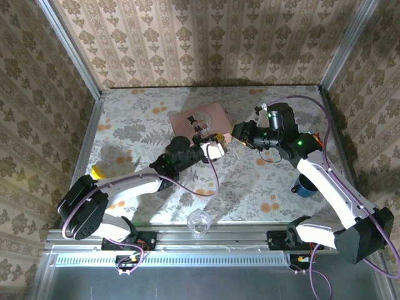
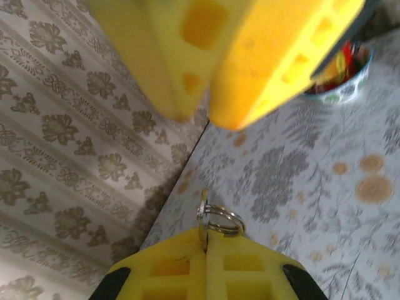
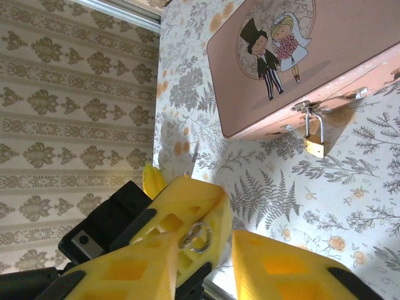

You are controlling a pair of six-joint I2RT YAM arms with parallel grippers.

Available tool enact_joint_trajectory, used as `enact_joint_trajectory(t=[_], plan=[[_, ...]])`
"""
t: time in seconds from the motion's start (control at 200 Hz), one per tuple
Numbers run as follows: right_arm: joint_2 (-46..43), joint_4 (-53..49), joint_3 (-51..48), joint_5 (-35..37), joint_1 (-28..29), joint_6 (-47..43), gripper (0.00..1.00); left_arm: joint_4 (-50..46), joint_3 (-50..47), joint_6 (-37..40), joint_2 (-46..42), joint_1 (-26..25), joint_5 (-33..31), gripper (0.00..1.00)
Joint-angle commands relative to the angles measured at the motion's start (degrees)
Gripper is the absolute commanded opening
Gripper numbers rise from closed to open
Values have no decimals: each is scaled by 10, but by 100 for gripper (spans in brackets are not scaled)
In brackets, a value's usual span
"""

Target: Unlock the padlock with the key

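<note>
The small brass padlock [image 3: 314,147] hangs by its silvery shackle from the hasp on the pink box [image 3: 325,69], whose lid shows a top-hatted figure. My left gripper [image 2: 206,240] is shut on the thin key [image 2: 204,212], which is seen edge-on; its split ring [image 2: 222,220] sticks out past the yellow fingertips. My right gripper [image 3: 206,250] is open just in front of the left gripper [image 3: 194,206], and the key's ring [image 3: 197,237] sits just short of its yellow fingers. From above, both grippers [image 1: 215,149] [image 1: 239,132] meet just right of the pink box [image 1: 200,117].
A blue cup [image 1: 305,185] stands under the right arm. A clear glass [image 1: 200,222] sits at the near edge. A small bowl [image 2: 342,78] of coloured items lies beyond the right gripper. A yellow object [image 1: 97,170] rests at the left. Patterned walls enclose the table.
</note>
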Motion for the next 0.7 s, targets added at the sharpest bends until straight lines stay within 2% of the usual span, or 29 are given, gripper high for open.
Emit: enact_joint_trajectory(t=[0.0,0.34,0.695], plan=[[-10,28,-13,-14,11,21,35,-30,2,80,-5,-5,-62,0],[17,28,-11,-13,31,28,34,-15,2,70,-3,-12,-58,0],[56,60,-11,-23,53,40,39,2,-3,63,-8,-15,-49,0]])
